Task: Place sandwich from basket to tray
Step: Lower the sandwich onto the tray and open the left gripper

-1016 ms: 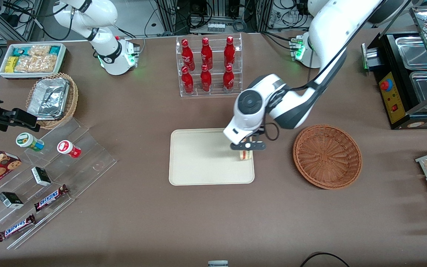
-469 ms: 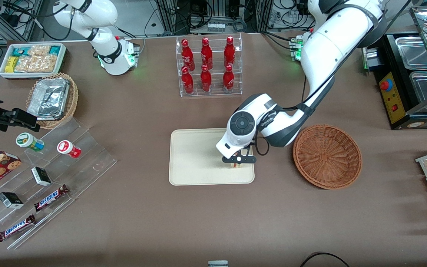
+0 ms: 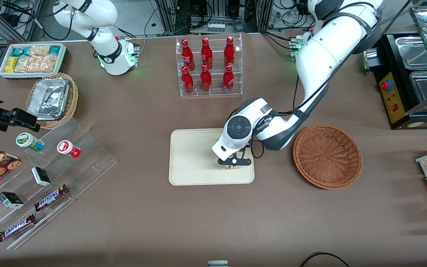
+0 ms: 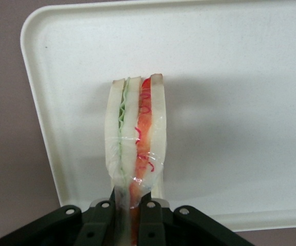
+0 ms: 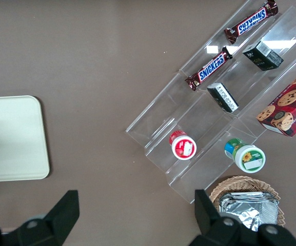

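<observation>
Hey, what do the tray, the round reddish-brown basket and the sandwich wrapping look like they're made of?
Tray: likely matte cream plastic, smooth with a moulded rim.
Basket: woven wicker or rattan, strands visible.
Sandwich: pale bread with green and red filling, apparently in thin clear film, glossy and creased. The pincer is shut on it above the tray.

We see a brown table [image 3: 213,222] carrying the tray [image 3: 191,163] and, beside it toward the working arm's end, the basket [image 3: 327,156]. Above the tray hangs the gripper [image 3: 231,165]. A bottle rack [image 3: 209,66] stands farther from the camera.

"SNICKERS" on two candy bars [image 5: 212,67] [image 5: 251,20].
</observation>
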`<action>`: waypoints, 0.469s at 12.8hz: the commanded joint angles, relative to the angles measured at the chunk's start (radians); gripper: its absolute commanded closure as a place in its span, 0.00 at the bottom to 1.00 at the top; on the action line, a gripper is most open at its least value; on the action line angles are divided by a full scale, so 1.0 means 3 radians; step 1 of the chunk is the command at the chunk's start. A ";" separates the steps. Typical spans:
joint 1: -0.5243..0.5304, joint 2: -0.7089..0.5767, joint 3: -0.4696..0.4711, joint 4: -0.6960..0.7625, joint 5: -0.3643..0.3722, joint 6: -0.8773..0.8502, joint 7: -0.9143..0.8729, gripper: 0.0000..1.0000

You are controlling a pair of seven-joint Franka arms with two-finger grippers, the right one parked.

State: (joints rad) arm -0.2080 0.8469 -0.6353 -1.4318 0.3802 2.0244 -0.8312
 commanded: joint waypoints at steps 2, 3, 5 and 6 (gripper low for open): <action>-0.0069 0.0117 0.0006 0.0130 0.0134 0.0007 0.0030 1.00; -0.0069 0.0117 0.0006 0.0130 0.0134 0.0027 0.0025 1.00; -0.0069 0.0112 0.0006 0.0130 0.0134 0.0032 0.0025 0.13; -0.0069 0.0097 0.0021 0.0125 0.0139 0.0022 -0.0005 0.00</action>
State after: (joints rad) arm -0.2136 0.8650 -0.6353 -1.4291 0.4022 2.0409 -0.8302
